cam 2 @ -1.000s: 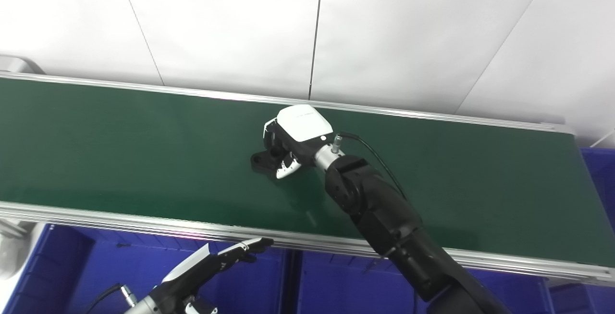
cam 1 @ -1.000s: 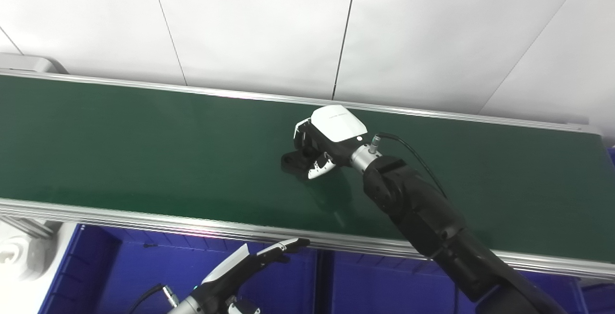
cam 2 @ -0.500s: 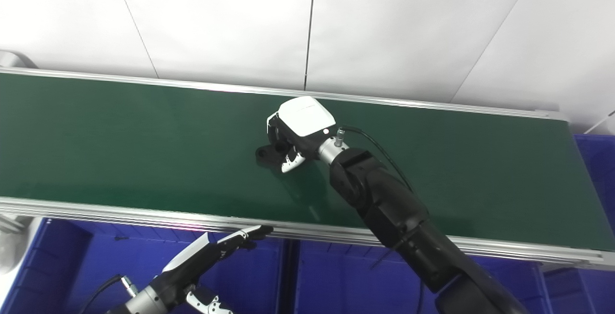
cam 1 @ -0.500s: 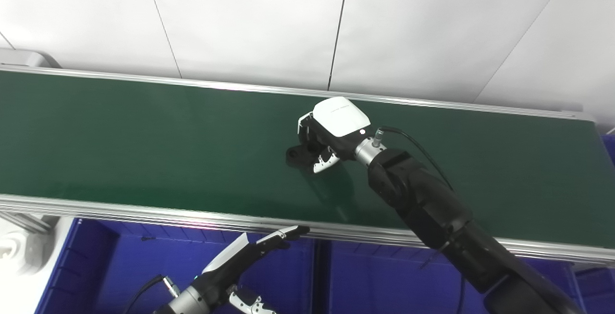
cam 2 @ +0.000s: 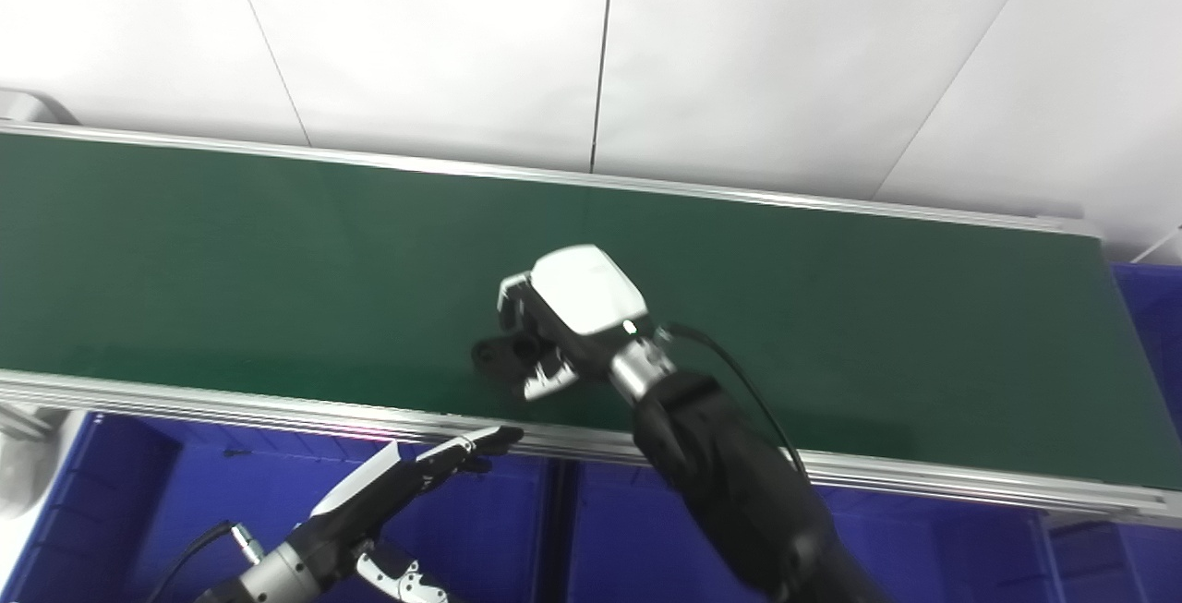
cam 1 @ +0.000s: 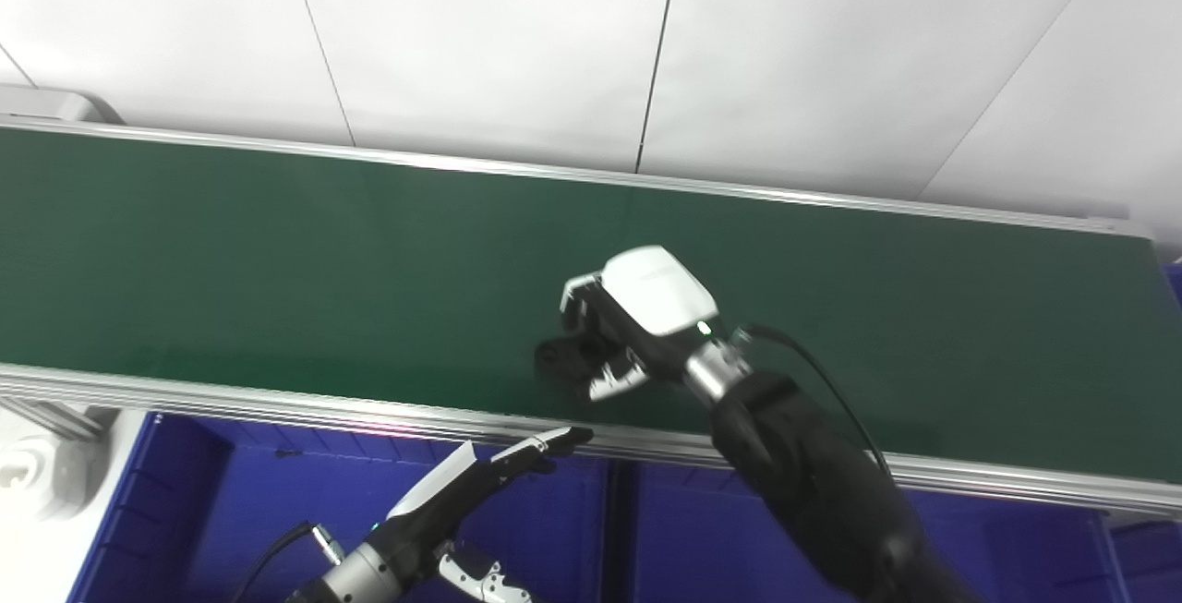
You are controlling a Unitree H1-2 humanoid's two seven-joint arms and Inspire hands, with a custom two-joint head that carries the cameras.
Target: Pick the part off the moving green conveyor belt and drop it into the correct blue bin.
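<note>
Fingers (cam 1: 611, 383) of the right hand (cam 1: 637, 321) are curled around the black part (cam 1: 559, 358) at frame centre, over the green conveyor belt (cam 1: 277, 261). The left hand (cam 1: 462, 497) is held flat at lower left, fingers straight and close together, above a blue bin (cam 1: 259, 511).

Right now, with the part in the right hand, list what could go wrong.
1. The right hand holds the black part by one end, most of it sticking out; it may slip onto the belt.
2. The left hand waits over the blue bin; the arms might collide.
</note>
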